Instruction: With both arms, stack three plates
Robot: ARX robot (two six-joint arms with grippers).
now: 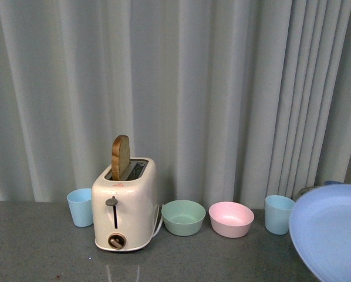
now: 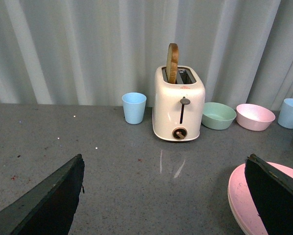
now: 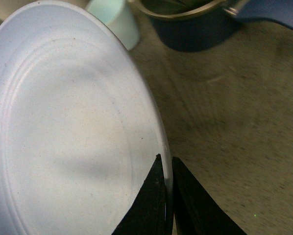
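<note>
Landmark: cream toaster [image 1: 124,205], one bread slice [image 1: 120,157] upright in a slot, standing on grey surface [image 1: 40,247] near the curtain.

- Light blue plate [image 1: 331,232]: well right of toaster, raised and tilted; right fingers [image 3: 167,196] clenched on its rim.
- Pink plate [image 2: 242,196]: flat on surface, front-right of toaster.
- Left fingers [image 2: 53,200]: released, spread wide, holding nothing; one hangs over the pink plate's edge.
- Green bowl [image 1: 183,217], pink bowl [image 1: 230,219], blue cup [image 1: 279,214]: in a row right of toaster.
- Second blue cup [image 1: 80,207]: just left of toaster.
- Bare surface in front of toaster.
</note>
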